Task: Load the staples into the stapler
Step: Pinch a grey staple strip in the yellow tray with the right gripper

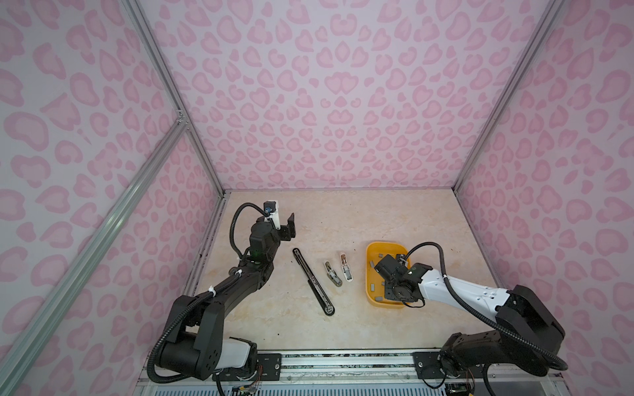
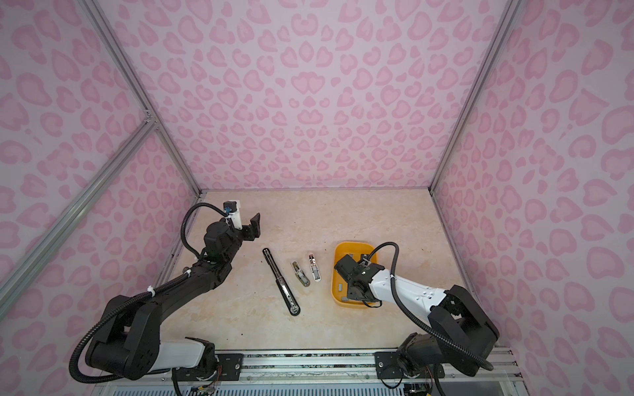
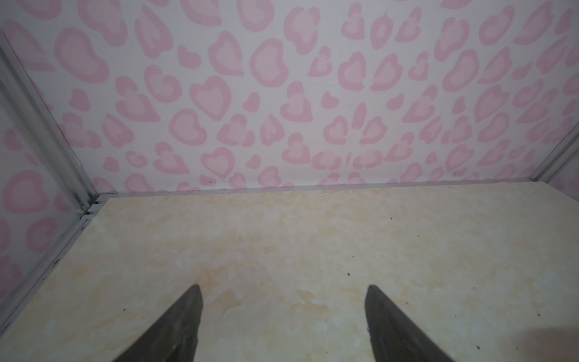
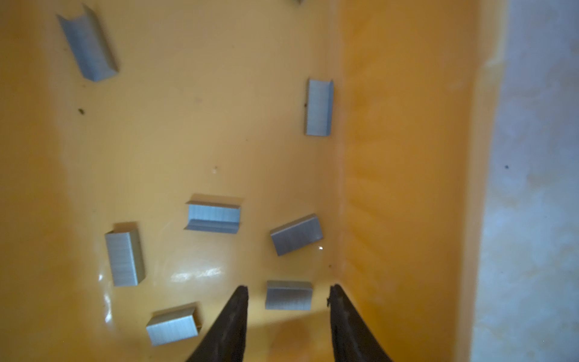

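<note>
Two robot arms reach over a beige table (image 1: 343, 219). The left gripper (image 3: 283, 286) hovers wide open, empty. A yellow tray (image 1: 372, 247) sits right of a long black stapler (image 1: 313, 281), a small silver stapler (image 1: 332, 274) and a small white stapler (image 1: 346, 268). Grey staples (image 4: 213, 216) lie scattered in the tray. The right gripper (image 4: 288, 286) is partly open there, straddling one strip (image 4: 289, 297) without gripping it.

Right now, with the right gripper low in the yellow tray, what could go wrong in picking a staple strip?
The right gripper straddles one staple strip without touching it; closing off-centre could flip or push it away. One finger stands close to the tray wall and may scrape it.
</note>
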